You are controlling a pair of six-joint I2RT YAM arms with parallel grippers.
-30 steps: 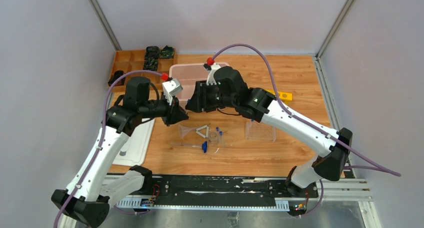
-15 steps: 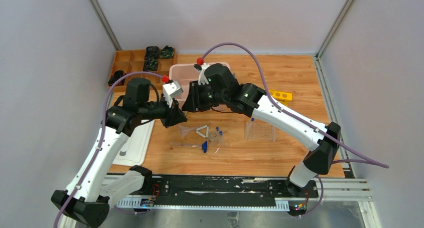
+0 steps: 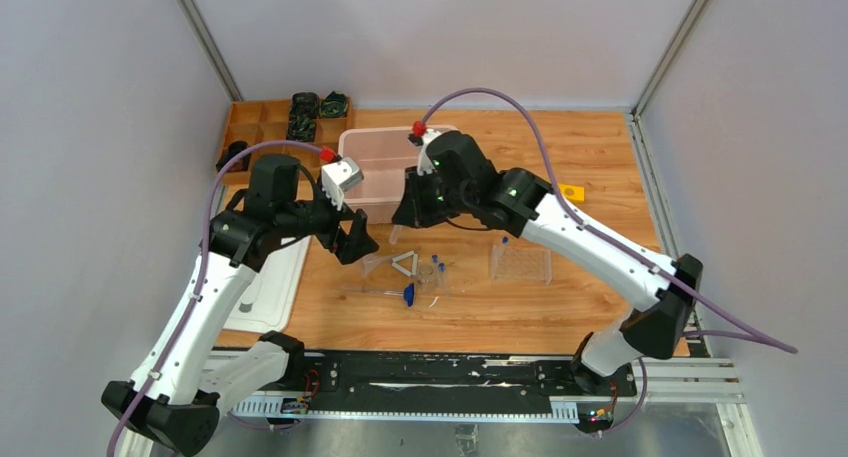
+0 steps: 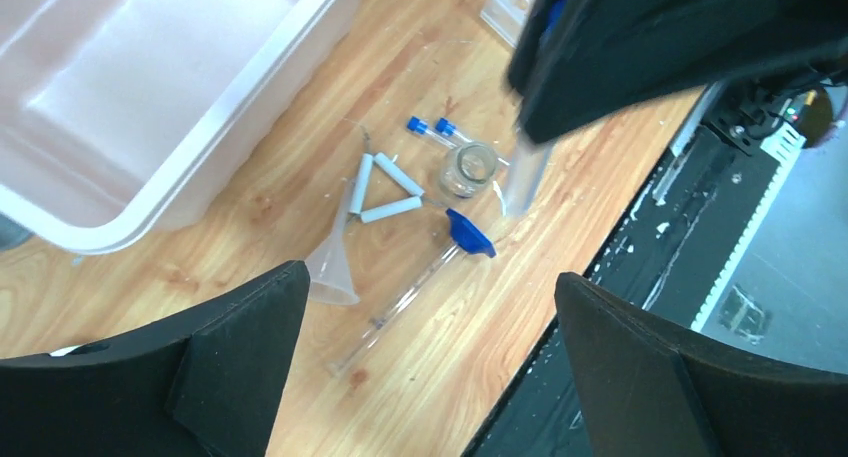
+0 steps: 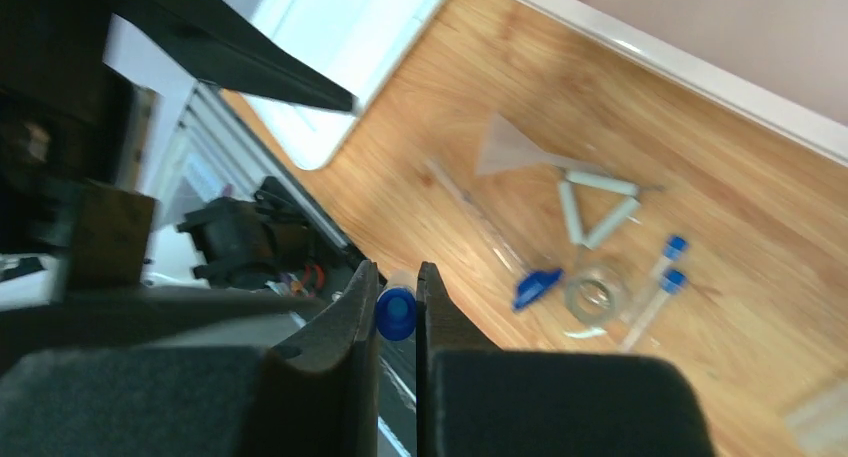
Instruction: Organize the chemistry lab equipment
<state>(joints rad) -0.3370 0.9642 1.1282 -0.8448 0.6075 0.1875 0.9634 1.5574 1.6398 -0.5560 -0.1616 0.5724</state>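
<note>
Two arms over a wood-grain table (image 3: 600,157). The black wedge-shaped fingers of the left gripper (image 4: 428,282) are spread wide apart with nothing between them. It hangs above the loose items, on the near side of the bin.

The jaws of the right gripper (image 5: 397,287) are pinched onto a blue-capped clear plastic tube (image 5: 396,312), its round cap showing between the flat pads. In the left wrist view the tube's glassy body (image 4: 525,177) hangs below the black fingers.

Loose cluster lying on the wood between the arms:
- clear cone-shaped funnel (image 4: 330,272), on its side, narrow end toward the triangle
- white triangle of three matte cylinders on wire (image 4: 380,189), flat on the table
- tiny clear round dish (image 4: 470,169), just beside the triangle
- two blue-capped clear tubes (image 4: 430,129), lying side by side just past the dish
- thin clear rod with a flared blue tip (image 4: 405,297), its tip near the dish and its shaft running to the left

A flat rectangular clear tube rack (image 3: 522,264) sits apart, to the right of the cluster. A small blue speck at its far-left corner may be a cap standing in it — too small to tell.

Behind the cluster is a pale pink translucent bin with a rounded rim (image 3: 375,162). A smooth white tray with rounded corners (image 3: 280,277) lies at the left. A wooden compartment box (image 3: 265,122) holding dark items stands in the far left corner. A yellow rack with holes stands right of the bin.
</note>
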